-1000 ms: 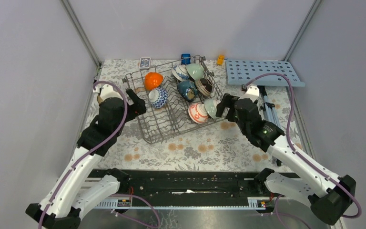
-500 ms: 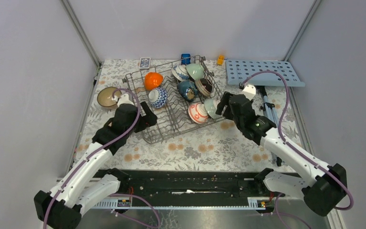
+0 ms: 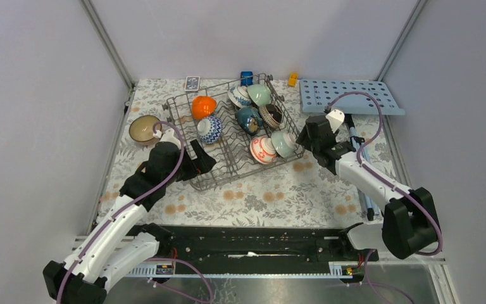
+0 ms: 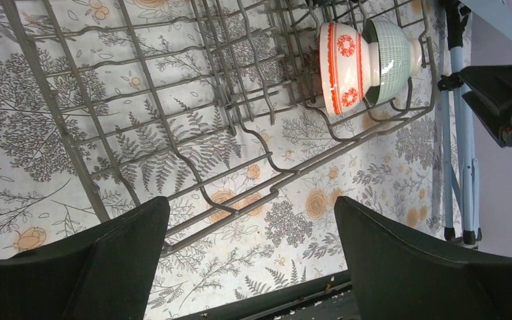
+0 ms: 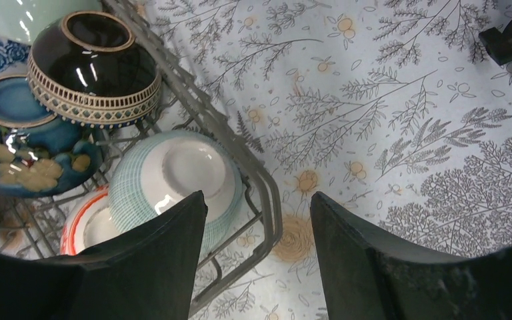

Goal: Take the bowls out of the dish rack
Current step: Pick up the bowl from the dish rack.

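— How was our right gripper (image 5: 257, 200)?
— Fingers parted, clamping nothing we could see: one over the pale green bowl (image 5: 173, 173), one outside the dish rack's (image 3: 240, 171) right rim.
— Our left gripper (image 4: 250, 220)?
— Spread wide, empty, above the rack's near edge. Other bowls (image 3: 248, 118) stood inside; a brown bowl (image 3: 143, 128) sat left of it.

Plain pale grey wall panels (image 3: 259, 31), metal corner posts (image 3: 107, 43), floral-print tabletop (image 3: 259, 196), even light
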### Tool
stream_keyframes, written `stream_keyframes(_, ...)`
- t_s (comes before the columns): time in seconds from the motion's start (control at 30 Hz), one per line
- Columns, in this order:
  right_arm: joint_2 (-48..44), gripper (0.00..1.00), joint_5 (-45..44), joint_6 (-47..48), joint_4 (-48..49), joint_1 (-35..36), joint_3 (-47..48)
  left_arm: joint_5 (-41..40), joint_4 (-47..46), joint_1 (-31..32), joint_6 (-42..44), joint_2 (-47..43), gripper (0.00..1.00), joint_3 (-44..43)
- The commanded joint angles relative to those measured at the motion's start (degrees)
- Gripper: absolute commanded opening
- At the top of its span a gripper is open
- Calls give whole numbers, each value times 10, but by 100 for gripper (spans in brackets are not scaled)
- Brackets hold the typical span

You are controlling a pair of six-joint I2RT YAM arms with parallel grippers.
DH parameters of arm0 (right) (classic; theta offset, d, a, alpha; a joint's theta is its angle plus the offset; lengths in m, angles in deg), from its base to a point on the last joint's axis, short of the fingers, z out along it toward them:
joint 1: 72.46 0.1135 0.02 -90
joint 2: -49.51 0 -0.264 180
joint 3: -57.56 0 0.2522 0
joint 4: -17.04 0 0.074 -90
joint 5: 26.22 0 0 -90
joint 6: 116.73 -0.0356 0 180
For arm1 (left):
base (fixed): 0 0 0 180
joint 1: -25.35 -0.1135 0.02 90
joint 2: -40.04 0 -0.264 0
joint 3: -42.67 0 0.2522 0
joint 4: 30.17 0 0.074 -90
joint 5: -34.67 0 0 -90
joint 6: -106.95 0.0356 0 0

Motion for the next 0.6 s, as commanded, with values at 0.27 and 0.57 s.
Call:
stream_keyframes(0.27,70,53,53,22,68,-18,-7,40,-35,1,-1,1,99,16)
stream_keyframes(0.57,81,39,66,20,43,-20,-19,66,-63,0,-1,35,99,15)
